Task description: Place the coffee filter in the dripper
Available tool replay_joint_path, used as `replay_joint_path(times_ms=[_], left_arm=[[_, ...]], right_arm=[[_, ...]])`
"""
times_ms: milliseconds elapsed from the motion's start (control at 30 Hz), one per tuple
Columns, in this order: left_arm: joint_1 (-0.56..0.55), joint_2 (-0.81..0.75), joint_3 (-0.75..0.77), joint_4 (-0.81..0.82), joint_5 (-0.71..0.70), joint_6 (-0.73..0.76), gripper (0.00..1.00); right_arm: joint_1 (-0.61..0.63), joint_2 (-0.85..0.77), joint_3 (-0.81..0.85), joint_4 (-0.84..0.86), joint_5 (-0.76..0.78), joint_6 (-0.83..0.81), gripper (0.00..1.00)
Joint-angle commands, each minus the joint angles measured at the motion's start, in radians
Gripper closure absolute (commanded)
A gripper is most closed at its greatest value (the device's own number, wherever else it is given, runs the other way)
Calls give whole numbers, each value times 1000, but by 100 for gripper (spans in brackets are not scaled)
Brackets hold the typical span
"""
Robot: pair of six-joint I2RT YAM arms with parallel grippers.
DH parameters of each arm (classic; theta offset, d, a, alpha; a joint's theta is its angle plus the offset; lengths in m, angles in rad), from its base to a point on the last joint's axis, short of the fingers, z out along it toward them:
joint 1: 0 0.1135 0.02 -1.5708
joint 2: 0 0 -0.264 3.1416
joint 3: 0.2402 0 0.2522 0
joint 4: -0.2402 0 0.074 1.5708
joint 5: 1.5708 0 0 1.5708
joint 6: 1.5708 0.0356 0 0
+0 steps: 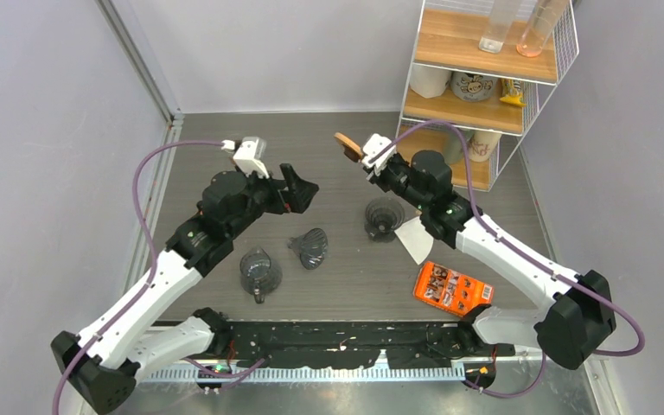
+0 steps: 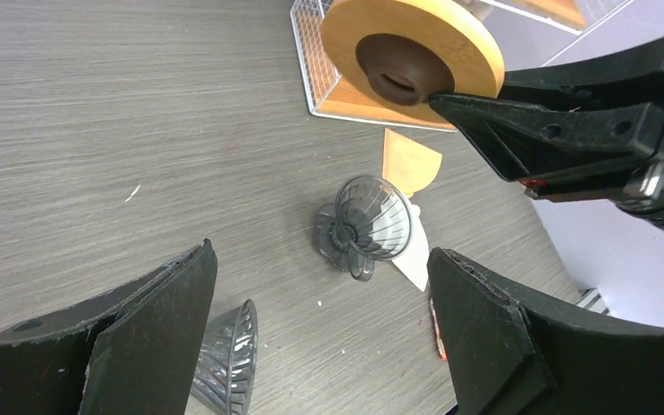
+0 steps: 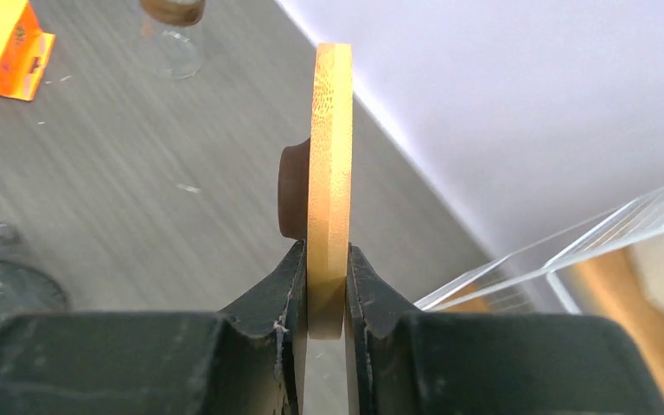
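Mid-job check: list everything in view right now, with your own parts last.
smoky clear plastic drippers: two, plus one jug, grey, mid-table.
paper coffee filters: two, one white, one brown, flat beside the rightmost dripper.
snack packets: two, orange, one at table's near right, one at left by the left arm.
round wooden lid: one, light wood with brown plug, held aloft.
wire shelf rack: one, white with wooden boards, far right.
table: one, grey woodgrain.
left gripper: one, black, open, empty.
right gripper: one, black, shut on the round wooden lid.
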Motion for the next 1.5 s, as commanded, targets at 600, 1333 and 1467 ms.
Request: replay_joint_path(times_ms=[600, 1333, 1467], left_arm=[[319, -72, -36, 62, 464, -372, 1], [325, 75, -58, 181, 457, -478, 22], [325, 95, -52, 190, 464, -483, 30]], right_arm=[[165, -25, -185, 521, -68, -692, 95], [229, -7, -214, 426, -93, -810, 94], [254, 0, -206, 419, -81, -831, 94]])
